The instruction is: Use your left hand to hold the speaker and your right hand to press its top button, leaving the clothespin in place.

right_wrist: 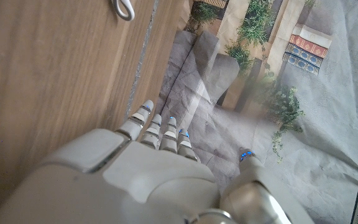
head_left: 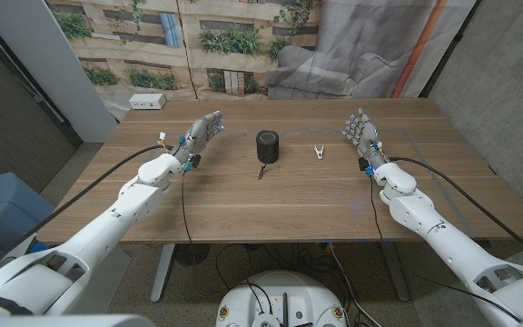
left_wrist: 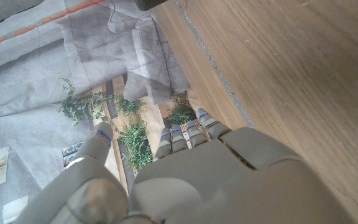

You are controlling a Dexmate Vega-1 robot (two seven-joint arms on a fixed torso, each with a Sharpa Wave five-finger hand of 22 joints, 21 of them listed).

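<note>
- Wooden table point(head_left: 243, 204) under my head camera, a printed backdrop point(head_left: 243, 36) of plants and buildings hanging behind its far edge. Near the middle stands the black cylindrical speaker point(head_left: 268, 146); just to its right lies the small clothespin point(head_left: 318, 152), apart from it. A white box point(head_left: 147, 102) sits at the far left corner.
- My left hand point(head_left: 200, 136) hovers left of the speaker, fingers apart, holding nothing. My right hand point(head_left: 362, 132) is toward the right edge beyond the clothespin, fingers extended and spread, also holding nothing.
- Left wrist camera: the palm side of my left hand point(left_wrist: 229, 180), fingers reaching toward the backdrop past the table edge.
- Right wrist camera: my right hand point(right_wrist: 142, 180) over the wood, fingers loosely together, thumb apart.
</note>
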